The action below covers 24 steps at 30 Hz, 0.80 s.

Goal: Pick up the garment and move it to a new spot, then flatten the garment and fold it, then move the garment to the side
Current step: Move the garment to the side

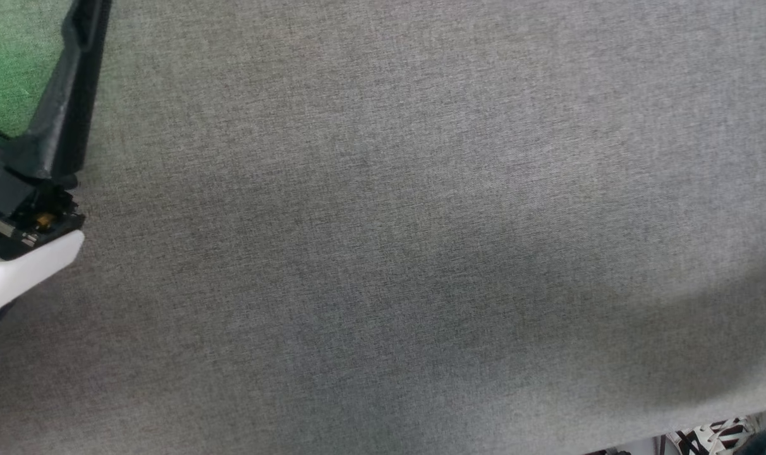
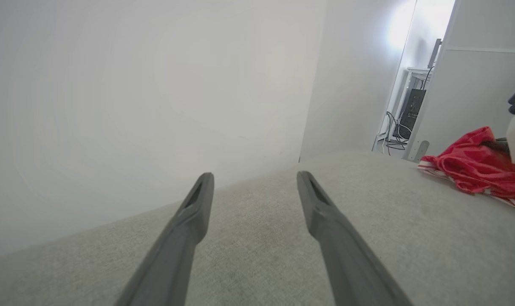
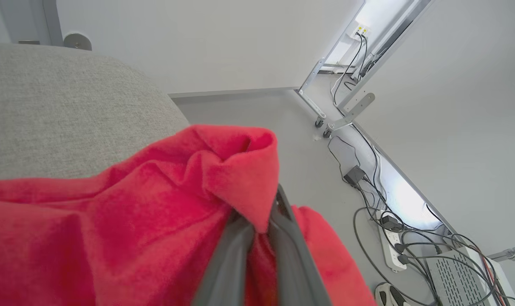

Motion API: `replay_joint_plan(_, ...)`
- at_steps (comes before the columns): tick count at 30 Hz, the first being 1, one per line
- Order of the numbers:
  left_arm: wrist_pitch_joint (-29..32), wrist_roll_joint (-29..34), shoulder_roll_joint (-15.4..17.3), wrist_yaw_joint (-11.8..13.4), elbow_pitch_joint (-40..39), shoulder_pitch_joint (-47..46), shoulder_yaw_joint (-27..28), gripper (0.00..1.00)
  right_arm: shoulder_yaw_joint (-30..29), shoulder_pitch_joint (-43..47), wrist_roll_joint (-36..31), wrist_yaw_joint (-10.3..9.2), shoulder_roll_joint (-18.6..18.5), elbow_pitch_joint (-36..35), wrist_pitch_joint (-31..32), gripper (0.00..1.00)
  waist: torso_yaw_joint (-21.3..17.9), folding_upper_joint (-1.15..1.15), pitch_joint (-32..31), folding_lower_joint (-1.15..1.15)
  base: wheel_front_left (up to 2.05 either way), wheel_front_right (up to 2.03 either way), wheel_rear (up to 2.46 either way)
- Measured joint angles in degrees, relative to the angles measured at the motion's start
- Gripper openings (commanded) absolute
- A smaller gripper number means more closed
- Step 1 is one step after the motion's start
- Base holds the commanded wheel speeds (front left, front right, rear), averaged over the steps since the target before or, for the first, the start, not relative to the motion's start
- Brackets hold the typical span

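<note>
Underneath: grey woven surface (image 1: 421, 221), broad and flat, shaded toward the lower right of the head view.
Room: plain white wall (image 2: 134, 85) right behind the surface; pale floor (image 3: 283, 140) beyond its rounded edge.
Task item: red shirt (image 3: 113, 221), bunched near the surface's edge, striped trim showing along the bottom in the left wrist view.
Right arm: right pincer (image 3: 261, 231) narrowed onto a raised fold of the shirt, tips hidden by fabric.
Left arm: left pincer (image 2: 254, 176) spread wide, holding nothing, low over bare surface, well apart from the shirt.
Clutter: tangled cables (image 3: 368, 187), white power strip (image 3: 391, 250) and vented grey box (image 3: 453, 272) on the floor.
Far gap: dark box (image 2: 412, 112) with wires.
</note>
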Motion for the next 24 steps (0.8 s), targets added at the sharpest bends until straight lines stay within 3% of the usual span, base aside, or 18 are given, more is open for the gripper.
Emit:
replay_joint_plan(3,0.00,-0.02,0.05,0.00,0.15,0.02,0.52,1.00,-0.66,-1.15,-1.88,0.00,0.64,1.82,-1.69,0.00,0.32,0.00,0.04,0.00,0.00,0.00,0.00)
replay_joint_plan(4,0.00,-0.02,-0.02,0.00,0.21,0.05,0.68,1.00,-0.77,-1.30,-2.41,0.00,0.68,2.52,-2.15,0.15,0.42,0.00,-0.01,0.00,0.00,0.00,0.00)
replay_joint_plan(5,0.00,-0.02,-0.19,0.00,0.34,0.09,0.79,1.00,-0.88,-1.39,-2.83,0.00,0.80,3.09,-2.70,0.49,0.52,0.00,-0.12,0.00,0.00,0.00,0.00)
replay_joint_plan(6,0.01,-0.02,-0.36,0.00,0.55,0.17,0.85,1.00,-1.01,-1.62,-3.01,0.00,0.89,3.83,-3.20,1.00,0.62,0.00,-0.31,0.00,0.00,0.00,0.00)
replay_joint_plan(12,0.01,-0.03,-2.12,0.00,2.32,1.69,1.82,1.00,0.83,-1.49,-3.07,0.00,1.01,6.64,-5.99,1.00,1.00,0.00,-2.32,0.00,0.00,0.00,0.00)
replay_joint_plan(19,0.01,0.00,-7.16,0.00,6.87,7.82,3.54,1.00,10.87,3.93,-2.54,0.01,-0.75,9.57,-7.06,1.00,1.98,0.00,-8.07,0.00,0.00,0.00,0.00)
replay_joint_plan(24,0.01,0.04,-11.17,0.00,11.61,13.58,3.42,1.00,17.23,8.11,0.49,0.01,0.41,9.81,-9.59,1.00,3.39,0.00,-13.55,0.00,0.00,0.00,0.00)
